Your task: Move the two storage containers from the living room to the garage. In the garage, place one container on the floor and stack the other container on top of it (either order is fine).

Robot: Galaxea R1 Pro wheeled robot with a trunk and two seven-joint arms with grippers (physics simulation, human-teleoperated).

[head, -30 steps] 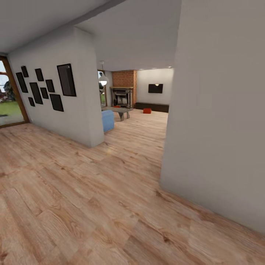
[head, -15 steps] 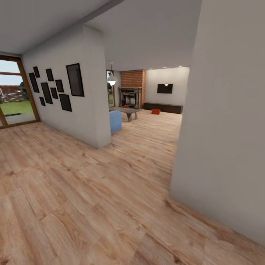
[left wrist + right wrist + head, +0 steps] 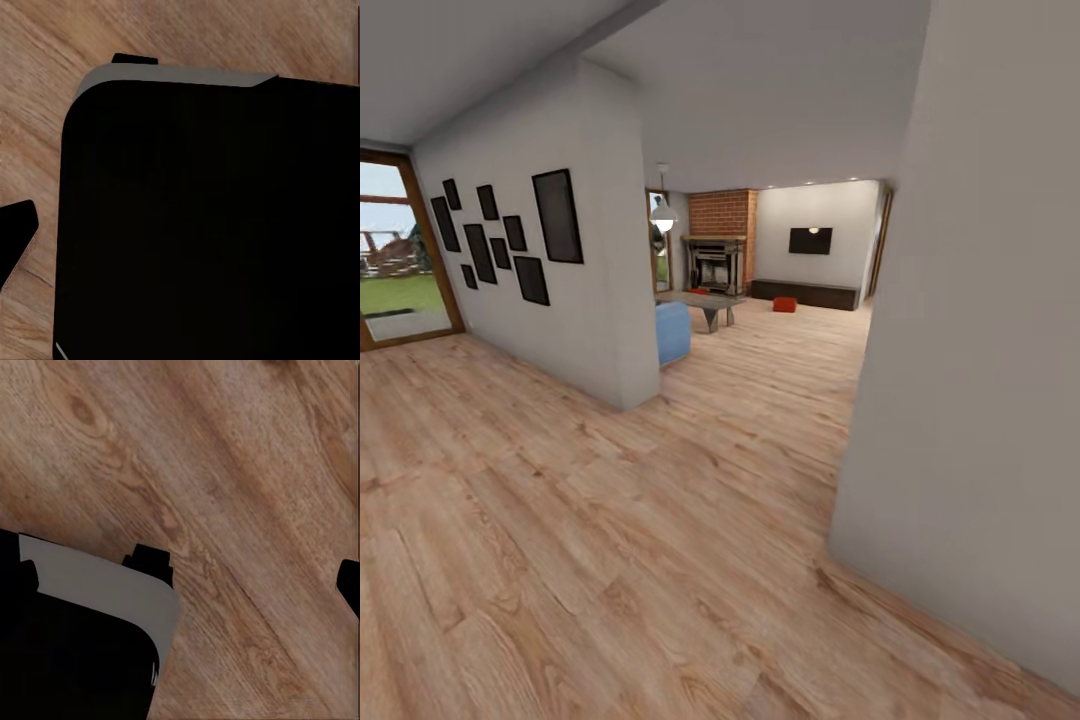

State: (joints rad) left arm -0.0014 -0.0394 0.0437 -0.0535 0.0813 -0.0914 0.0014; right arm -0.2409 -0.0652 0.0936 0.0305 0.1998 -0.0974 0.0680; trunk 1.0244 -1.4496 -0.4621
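Far down the hall, in the living room, one orange-red storage container (image 3: 784, 305) sits on the wood-plank floor in front of the long low dark cabinet (image 3: 804, 293). A small red shape (image 3: 697, 291) shows behind the coffee table (image 3: 700, 300); it is too small to identify. In the left wrist view a dark fingertip (image 3: 16, 231) stands at the picture's edge over the planks, beside the robot's black base (image 3: 202, 225). My right gripper (image 3: 189, 579) hangs open above the floor, its fingertips wide apart and nothing between them.
A white wall corner (image 3: 970, 380) stands close on the right. A partition wall (image 3: 575, 300) with black picture frames is on the left, a blue seat (image 3: 673, 333) past its end. The brick fireplace (image 3: 720, 240) and a glass door (image 3: 400, 270) lie beyond.
The whole head view has shifted: the right wall corner and the living room opening sit further right and the opening looks wider. Nothing in the rooms has moved.
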